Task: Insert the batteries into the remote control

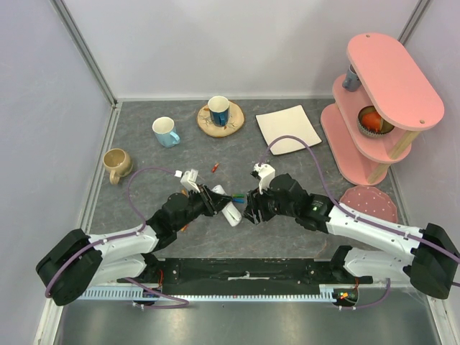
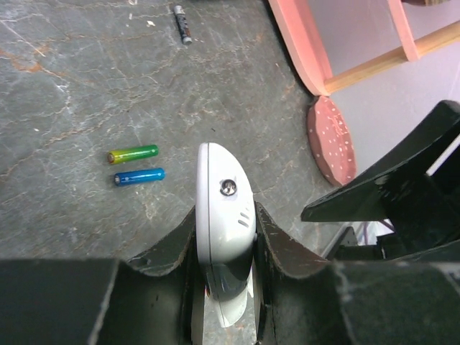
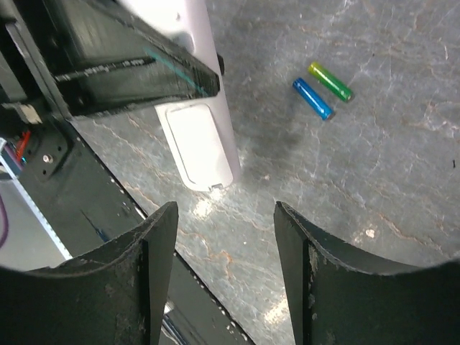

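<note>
We count 1 remote (image 2: 219, 180) pinched in L gripper (image 2: 225, 215), R gripper (image 3: 224, 215) jaws spread & empty, at least 4 batteries (image 2: 134, 153) (image 2: 139, 176) (image 2: 182, 25) loose on table (image 2: 72, 86), 3 mugs (image 1: 166, 131) (image 1: 218, 109) (image 1: 116, 164) at far side

Observed right gripper (image 3: 224, 215) with jaws apart, only grey marbled table (image 3: 374, 187) showing in the gap. Noted white remote control (image 3: 198, 147) ahead and slightly left of the fingertips, rectangular back panel facing the camera. Recorded left gripper's black finger (image 3: 129, 68) lying across the upper part of the remote. Logged green battery (image 3: 330, 80) and blue battery (image 3: 313, 98) ahead and to the right, flat on the table, parallel, just beside each other, well apart from both fingers.
</note>
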